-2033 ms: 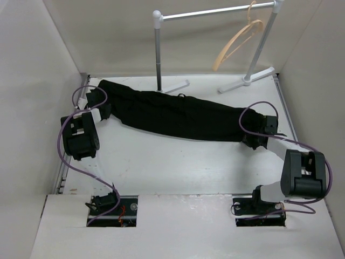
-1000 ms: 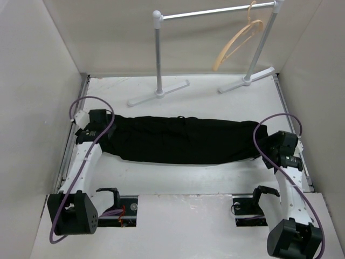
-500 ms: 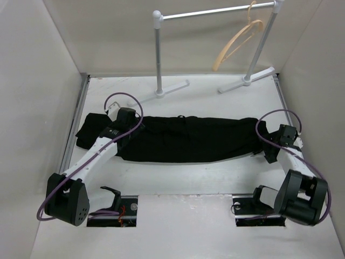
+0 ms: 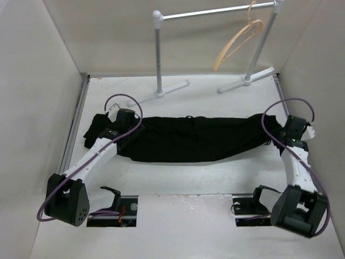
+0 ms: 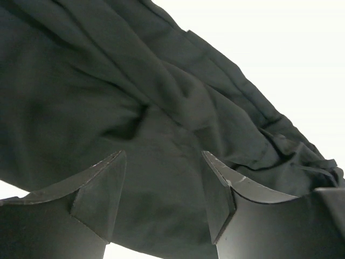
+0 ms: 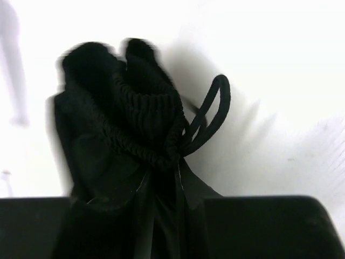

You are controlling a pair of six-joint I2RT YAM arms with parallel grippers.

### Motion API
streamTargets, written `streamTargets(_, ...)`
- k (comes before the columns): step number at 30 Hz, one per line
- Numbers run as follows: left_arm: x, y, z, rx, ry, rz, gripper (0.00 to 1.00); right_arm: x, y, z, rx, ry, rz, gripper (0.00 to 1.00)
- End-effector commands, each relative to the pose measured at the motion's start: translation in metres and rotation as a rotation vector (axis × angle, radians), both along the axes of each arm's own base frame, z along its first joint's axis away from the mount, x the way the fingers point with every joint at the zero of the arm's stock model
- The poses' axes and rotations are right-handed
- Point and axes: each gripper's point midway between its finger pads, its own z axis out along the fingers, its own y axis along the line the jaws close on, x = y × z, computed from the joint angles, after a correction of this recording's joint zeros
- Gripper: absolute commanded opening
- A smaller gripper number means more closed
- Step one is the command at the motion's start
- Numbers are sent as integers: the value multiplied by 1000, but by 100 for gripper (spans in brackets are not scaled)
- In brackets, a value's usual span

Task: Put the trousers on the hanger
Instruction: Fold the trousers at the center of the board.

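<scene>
The right wrist view is blurred, so the right gripper (image 6: 161, 189) barely separates from the dark trousers (image 6: 118, 129). From above, the hanger (image 4: 237, 40) has its hook cut by the top edge. The left wrist view crops the trousers at its left edge.

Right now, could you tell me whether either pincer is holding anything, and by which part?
The right pincer grips the trousers by their gathered elastic end; the left pincer hangs open, holding nothing.
</scene>
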Motion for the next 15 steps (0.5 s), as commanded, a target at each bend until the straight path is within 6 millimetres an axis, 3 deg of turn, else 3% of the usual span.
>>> streamTargets(1, 3, -19, 33, -12, -64, -57, 54, -4, -31, 89, -194, -102, -85, 18)
streamTargets(4, -1, -40, 50, -5, -77, -108, 54, -16, -33, 143, -270, -198, -85, 19)
streamTargets(8, -8, -71, 77, 17, -108, -181, 54, -25, -27, 198, -349, -285, -34, 20)
streamTargets(11, -14, -83, 97, 33, -136, -201, 54, -20, -2, 236, -384, -370, 76, 20)
streamTargets(15, -21, -78, 115, 42, -154, -188, 55, -18, 36, 271, -419, -438, 226, 20)
